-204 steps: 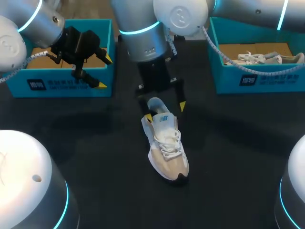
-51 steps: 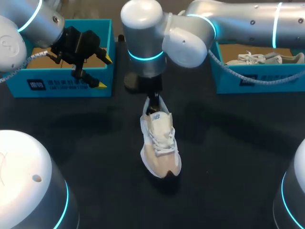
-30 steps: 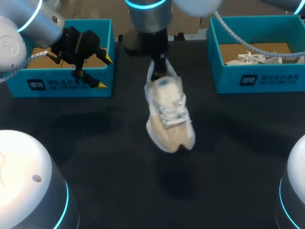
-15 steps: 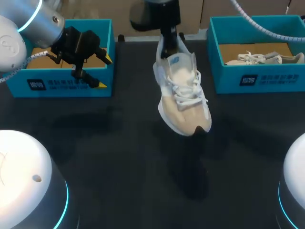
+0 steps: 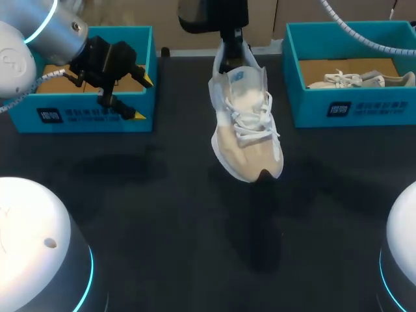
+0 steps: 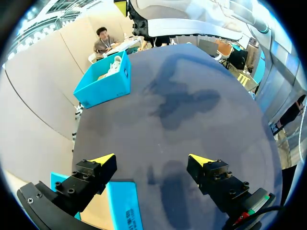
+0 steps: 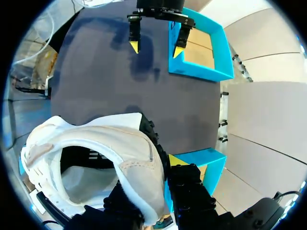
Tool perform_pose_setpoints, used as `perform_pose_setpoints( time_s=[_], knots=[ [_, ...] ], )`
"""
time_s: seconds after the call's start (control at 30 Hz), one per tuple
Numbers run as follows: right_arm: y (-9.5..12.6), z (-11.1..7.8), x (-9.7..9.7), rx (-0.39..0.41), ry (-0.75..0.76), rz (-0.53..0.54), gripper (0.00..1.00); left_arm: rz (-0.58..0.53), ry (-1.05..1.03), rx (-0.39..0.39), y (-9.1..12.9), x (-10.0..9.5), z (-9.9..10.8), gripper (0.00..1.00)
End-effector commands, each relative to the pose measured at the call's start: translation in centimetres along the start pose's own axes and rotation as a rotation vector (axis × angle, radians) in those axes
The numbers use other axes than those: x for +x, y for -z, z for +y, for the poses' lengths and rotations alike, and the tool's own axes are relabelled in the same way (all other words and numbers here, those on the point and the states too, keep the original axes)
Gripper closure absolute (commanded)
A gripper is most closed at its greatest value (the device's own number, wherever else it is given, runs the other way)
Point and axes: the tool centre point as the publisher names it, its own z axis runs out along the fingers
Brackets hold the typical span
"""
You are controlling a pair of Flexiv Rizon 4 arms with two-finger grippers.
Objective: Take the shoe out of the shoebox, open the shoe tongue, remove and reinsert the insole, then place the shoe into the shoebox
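A: Biggest first, quick.

B: Black counter. Two blue boxes on its far side: left shoebox and right shoebox, well apart.

A: Contents?

B: The right shoebox has a second shoe lying on its side, pale with white laces. The left shoebox shows only its brown floor where the arm doesn't cover it.

A: The task shoe?

B: The shoe is off the counter, in the air between the two boxes, in neither one. It is white and beige, hanging heel up and toe down, laces toward the head camera. Its shadow falls on the counter under it.

A: Who has it?

B: The right end effector, clamped on the heel collar. In the right wrist view one yellow-tipped finger sits outside the heel wall. The other is hidden by the shoe, probably inside the opening.

A: Left side?

B: The left end effector is spread wide, with nothing between its fingers. It hovers over the front wall of the left shoebox, near the corner. The left wrist view shows that blue wall under the fingers.
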Motion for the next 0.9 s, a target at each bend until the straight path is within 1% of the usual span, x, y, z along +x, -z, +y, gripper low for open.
perform_pose_setpoints(
  time_s=[0.03, 0.23, 0.27, 0.33, 0.37, 0.43, 0.67, 0.73, 0.77, 0.83, 0.9],
  knots=[
    [0.0, -0.2, 0.0, -0.005, 0.001, 0.000, 1.00, 0.000, 0.000, -0.002, 0.0, 0.0, 0.0, 0.00],
    [0.0, -0.2, 0.0, -0.005, 0.001, 0.000, 1.00, 0.000, 0.000, -0.002, 0.0, 0.0, 0.0, 0.00],
    [-0.3, -0.8, -0.4, -0.005, -0.015, 0.021, 1.00, 0.000, 0.000, -0.002, 0.0, 0.0, 0.0, 0.00],
    [-0.9, -2.2, -1.1, -0.016, -0.049, 0.004, 1.00, 0.000, 0.000, -0.002, 0.0, 0.0, 0.0, 0.00],
    [-1.2, -2.8, -1.6, 0.002, -0.048, 0.010, 1.00, 0.000, 0.000, -0.002, 0.0, 0.0, 0.0, 0.00],
    [-1.5, -4.2, -2.6, 0.002, -0.046, -0.005, 1.00, 0.000, 0.000, -0.002, 0.0, 0.0, 0.0, 0.00],
    [-2.8, -8.8, -5.5, -0.009, -0.003, 0.010, 1.00, 0.000, 0.000, -0.002, 0.0, 0.0, 0.0, 0.00],
    [-3.6, -10.3, -6.3, -0.018, 0.008, 0.033, 1.00, 0.000, 0.000, -0.002, 0.0, 0.0, 0.0, 0.00],
    [-4.1, -11.1, -6.8, -0.008, 0.024, 0.049, 1.00, 0.000, 0.000, -0.002, 0.0, 0.0, 0.0, 0.00],
    [-5.0, -12.7, -7.8, -0.016, 0.025, 0.052, 1.00, 0.000, 0.000, -0.002, 0.0, 0.0, 0.0, 0.00],
    [-5.7, -14.1, -8.7, -0.007, 0.034, 0.060, 1.00, 0.000, 0.000, -0.002, 0.0, 0.0, 0.0, 0.00]
  ],
)
